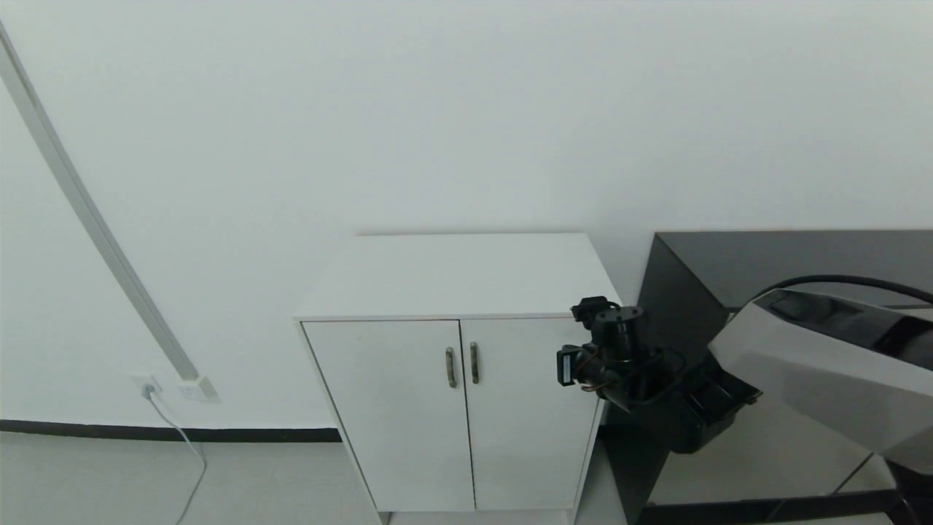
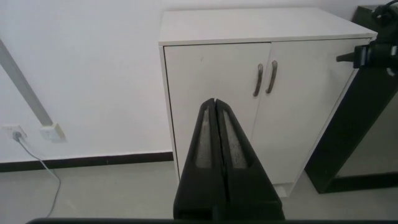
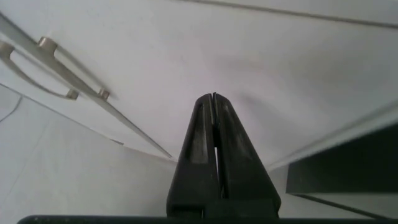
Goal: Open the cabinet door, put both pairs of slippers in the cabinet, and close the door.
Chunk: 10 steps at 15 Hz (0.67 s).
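Against the wall (image 1: 466, 109), the cabinet (image 1: 452, 273) stands with both doors (image 1: 397, 408) shut. The right gripper (image 3: 213, 98), fingers pressed together and empty, points close at the right door (image 3: 261, 56). The left gripper (image 2: 215, 101), likewise pressed together, hangs well back, its view taking in a wall socket (image 2: 13, 131).

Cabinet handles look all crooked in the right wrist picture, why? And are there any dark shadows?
Right wrist view: the camera sits close and tilted, so the handles slant. Head view: they hang straight on the cabinet; light is soft and even, no hard shadows. Left wrist view: the left gripper, jaws shut, looks dark against the white doors.
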Tool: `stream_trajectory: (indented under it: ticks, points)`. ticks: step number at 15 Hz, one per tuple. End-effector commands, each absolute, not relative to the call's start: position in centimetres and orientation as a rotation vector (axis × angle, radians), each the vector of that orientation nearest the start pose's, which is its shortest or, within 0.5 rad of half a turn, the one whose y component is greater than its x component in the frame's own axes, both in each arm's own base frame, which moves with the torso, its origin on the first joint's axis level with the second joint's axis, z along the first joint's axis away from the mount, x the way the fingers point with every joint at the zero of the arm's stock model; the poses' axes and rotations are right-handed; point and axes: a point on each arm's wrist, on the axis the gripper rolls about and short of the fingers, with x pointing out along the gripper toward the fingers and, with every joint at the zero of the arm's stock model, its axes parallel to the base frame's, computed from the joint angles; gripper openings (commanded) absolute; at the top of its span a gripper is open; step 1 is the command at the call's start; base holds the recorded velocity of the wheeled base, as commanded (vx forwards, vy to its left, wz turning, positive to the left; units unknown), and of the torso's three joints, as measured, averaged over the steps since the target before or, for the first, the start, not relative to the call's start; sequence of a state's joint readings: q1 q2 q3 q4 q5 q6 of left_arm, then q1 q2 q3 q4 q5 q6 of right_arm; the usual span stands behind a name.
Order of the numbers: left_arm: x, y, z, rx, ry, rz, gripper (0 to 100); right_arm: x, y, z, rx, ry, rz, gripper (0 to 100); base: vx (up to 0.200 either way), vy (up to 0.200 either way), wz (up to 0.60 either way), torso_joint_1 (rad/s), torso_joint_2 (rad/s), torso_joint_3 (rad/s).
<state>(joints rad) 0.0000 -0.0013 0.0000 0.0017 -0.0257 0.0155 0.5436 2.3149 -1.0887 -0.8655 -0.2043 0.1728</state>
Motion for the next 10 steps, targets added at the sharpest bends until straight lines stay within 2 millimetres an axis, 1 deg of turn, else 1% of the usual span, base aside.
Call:
stream_trajectory:
  ticks: [1,2,3,4,5,7,8,10]
  points:
    - [-2.3,-0.1,7.5,0.015,0.001,-0.026,0,31.6,18.5,10.5,0.058,0.308,0.305,0,0.0,0.0,0.0,0.0,0.0,0.0]
    - [-2.3,-0.1,7.5,0.015,0.001,-0.026,0,29.8,17.2,11.7,0.061,0.302,0.301,0,0.0,0.0,0.0,0.0,0.0,0.0]
    - [-2.3,-0.1,7.5,0.017,0.001,-0.026,0,27.4,15.1,12.9,0.065,0.296,0.284,0,0.0,0.0,0.0,0.0,0.0,0.0]
    - [-2.3,-0.1,7.6,0.017,0.0,-0.028,0,26.7,14.6,13.1,0.064,0.294,0.279,0,0.0,0.0,0.0,0.0,0.0,0.0]
    - [-2.3,-0.1,7.6,0.015,0.0,-0.028,0,23.5,11.5,14.0,0.055,0.284,0.241,0,0.0,0.0,0.0,0.0,0.0,0.0]
    - [-2.3,-0.1,7.5,0.015,0.001,-0.026,0,19.3,7.3,14.4,0.048,0.26,0.161,0,0.0,0.0,0.0,0.0,0.0,0.0]
    - [-2.3,-0.1,7.6,0.017,0.0,-0.028,0,17.4,5.7,14.5,0.053,0.239,0.12,0,0.0,0.0,0.0,0.0,0.0,0.0]
    - [-2.3,-0.1,7.5,0.017,0.001,-0.026,0,13.2,2.9,13.9,0.051,0.22,0.033,0,0.0,0.0,0.0,0.0,0.0,0.0]
